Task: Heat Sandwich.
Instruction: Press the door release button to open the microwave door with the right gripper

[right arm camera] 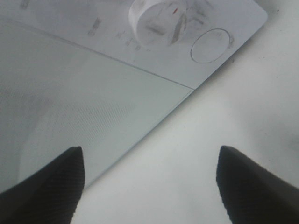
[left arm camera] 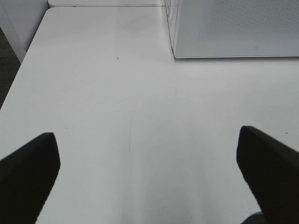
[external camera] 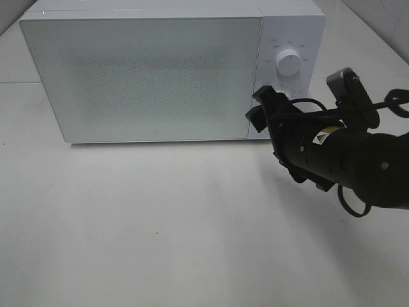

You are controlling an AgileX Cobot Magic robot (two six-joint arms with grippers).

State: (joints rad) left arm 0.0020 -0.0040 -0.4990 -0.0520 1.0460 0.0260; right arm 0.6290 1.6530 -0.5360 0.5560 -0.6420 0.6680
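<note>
My right pincer (external camera: 258, 107), wide open and empty, hovers centre right at the door edge of the closed microwave (external camera: 147, 77); my left pincer (left arm camera: 149, 172) gapes empty over the white worktop (external camera: 160, 224). Where the sandwich lies, I cannot tell.

left gripper (left arm camera: 148, 170) — jaws spread wide | right gripper (external camera: 263, 109) — jaws spread, arm (external camera: 348, 160) extended

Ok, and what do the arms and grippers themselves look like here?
The right arm is black and cylindrical, with a yellow-and-white label, looping black cables and a black camera block near the wrist. On the right gripper the fingers show a fine woven texture; on the left gripper they are plain matte black.
</note>
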